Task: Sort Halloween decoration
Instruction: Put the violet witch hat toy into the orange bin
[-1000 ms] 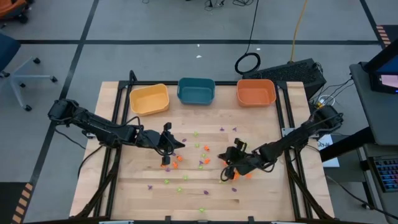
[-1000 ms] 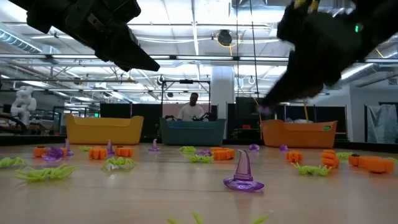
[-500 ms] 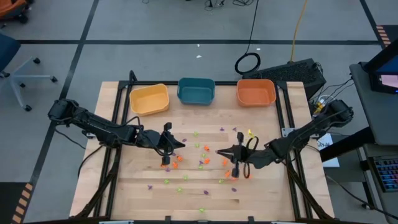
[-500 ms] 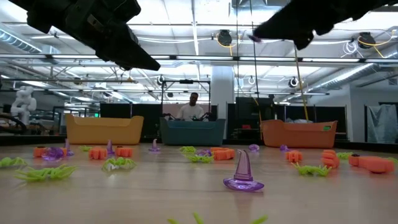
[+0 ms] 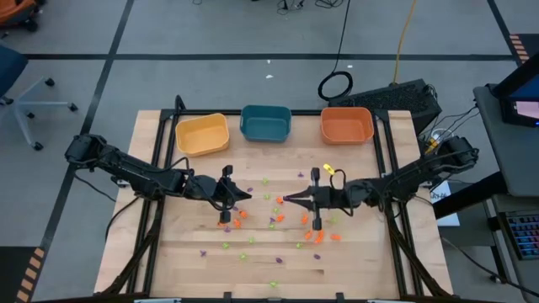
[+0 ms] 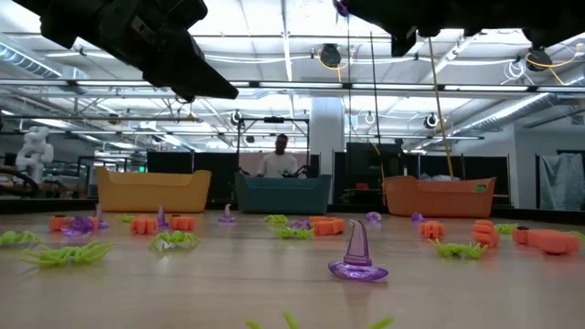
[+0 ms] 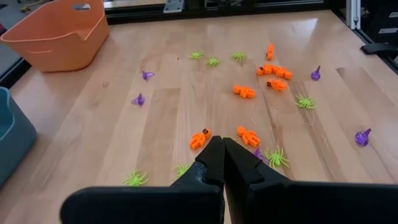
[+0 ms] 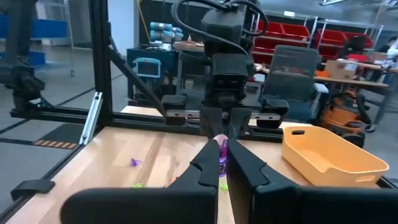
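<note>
Our right gripper (image 8: 219,163) had lifted off the worktop (image 5: 362,252), jaws shut on a purple trinket (image 8: 222,150), pointing toward the left gripper. Our left gripper (image 7: 222,149) waited nearby, jaws closed.

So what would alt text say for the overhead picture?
Seen from above, two dark robot arms reach over a wooden table strewn with tiny orange, green and purple trinkets. Yellow bin, teal bin and orange bin line its far edge.
</note>
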Robot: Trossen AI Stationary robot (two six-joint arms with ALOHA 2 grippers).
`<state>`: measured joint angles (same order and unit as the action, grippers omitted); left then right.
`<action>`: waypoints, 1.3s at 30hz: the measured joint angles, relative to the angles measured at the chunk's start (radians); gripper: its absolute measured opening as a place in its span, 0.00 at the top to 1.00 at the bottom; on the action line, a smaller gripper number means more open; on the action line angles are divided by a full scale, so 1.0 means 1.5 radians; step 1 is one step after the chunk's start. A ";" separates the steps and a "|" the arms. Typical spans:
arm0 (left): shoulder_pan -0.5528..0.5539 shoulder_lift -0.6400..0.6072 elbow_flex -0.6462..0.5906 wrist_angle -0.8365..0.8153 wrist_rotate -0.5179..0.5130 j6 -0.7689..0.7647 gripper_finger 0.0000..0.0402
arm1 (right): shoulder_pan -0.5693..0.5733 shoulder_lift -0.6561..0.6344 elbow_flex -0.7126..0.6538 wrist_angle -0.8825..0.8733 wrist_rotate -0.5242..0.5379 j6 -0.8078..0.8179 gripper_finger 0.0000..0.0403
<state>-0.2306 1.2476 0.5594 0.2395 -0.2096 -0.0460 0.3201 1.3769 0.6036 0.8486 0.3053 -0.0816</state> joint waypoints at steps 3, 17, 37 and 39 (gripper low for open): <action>0.000 0.000 0.000 0.007 0.000 0.000 1.00 | -0.008 0.000 0.000 0.000 -0.017 -0.001 1.00; -0.001 0.000 0.000 0.011 0.000 -0.001 1.00 | -0.008 0.000 0.000 -0.013 -0.050 -0.011 1.00; -0.001 0.000 0.000 0.018 0.000 -0.001 1.00 | -0.008 0.000 0.000 -0.025 -0.050 -0.213 1.00; -0.001 0.000 0.000 0.019 0.000 0.000 1.00 | -0.008 0.000 0.000 -0.026 -0.050 -0.248 1.00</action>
<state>-0.2314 1.2476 0.5594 0.2684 -0.2098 -0.0465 0.3080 1.3769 0.6033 0.8101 0.2298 -0.4533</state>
